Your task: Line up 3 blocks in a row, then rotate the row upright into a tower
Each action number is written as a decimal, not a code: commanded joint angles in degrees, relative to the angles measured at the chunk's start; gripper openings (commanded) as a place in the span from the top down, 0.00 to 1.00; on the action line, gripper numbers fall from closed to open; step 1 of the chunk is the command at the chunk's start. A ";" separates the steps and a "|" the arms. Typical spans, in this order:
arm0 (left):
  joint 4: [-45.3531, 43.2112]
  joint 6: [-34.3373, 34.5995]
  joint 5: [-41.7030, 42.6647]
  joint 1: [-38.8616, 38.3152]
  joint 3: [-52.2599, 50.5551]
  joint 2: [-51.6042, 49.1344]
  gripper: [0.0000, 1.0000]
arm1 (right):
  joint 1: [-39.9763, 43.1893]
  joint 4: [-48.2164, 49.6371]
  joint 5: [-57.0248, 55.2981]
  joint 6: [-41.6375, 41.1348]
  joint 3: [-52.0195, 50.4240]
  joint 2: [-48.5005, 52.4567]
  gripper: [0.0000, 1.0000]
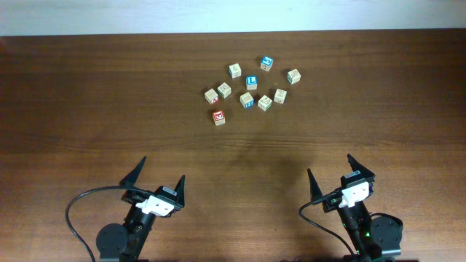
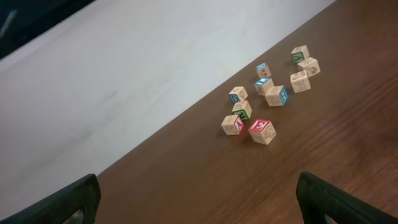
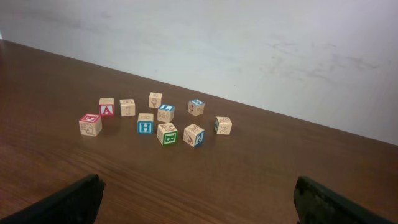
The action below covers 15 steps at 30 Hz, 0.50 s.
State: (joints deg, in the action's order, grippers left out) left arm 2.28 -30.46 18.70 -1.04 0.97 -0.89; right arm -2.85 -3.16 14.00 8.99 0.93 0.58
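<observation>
Wooden blocks (image 1: 247, 100) clustered on table (image 1: 109, 109), printed letters mostly illegible overhead

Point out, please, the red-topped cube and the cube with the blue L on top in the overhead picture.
red-topped cube (image 1: 218, 116): overhead view, on its red top face.
blue L cube (image 1: 251, 81): overhead view, on its blue top face.

I watched a dark brown wooden bench (image 1: 87, 109) that carried ten small wooden alphabet cubes (image 1: 247, 100), all resting flat and unstacked in a loose cluster toward its far edge. The red-topped cube (image 1: 218, 116) sat at the cluster's near left corner, slightly apart, and the cube with a blue "L" on top (image 1: 251, 81) lay near the middle.
</observation>
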 commanded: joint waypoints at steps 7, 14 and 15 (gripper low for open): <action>0.35 1.29 1.05 0.09 5.33 -2.82 0.01 | 0.26 -0.94 -4.83 -0.17 6.14 -0.37 0.02; 0.37 1.27 1.05 0.09 13.79 -14.32 0.01 | 0.31 -2.08 -5.66 -0.22 11.13 1.84 0.02; 0.37 1.27 1.07 0.09 15.50 -16.76 0.01 | 0.31 -2.69 -5.66 -0.20 12.07 2.49 0.02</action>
State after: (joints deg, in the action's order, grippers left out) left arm 2.76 -30.15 19.16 -1.04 11.22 -11.99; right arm -2.85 -4.86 9.45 8.99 9.54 1.39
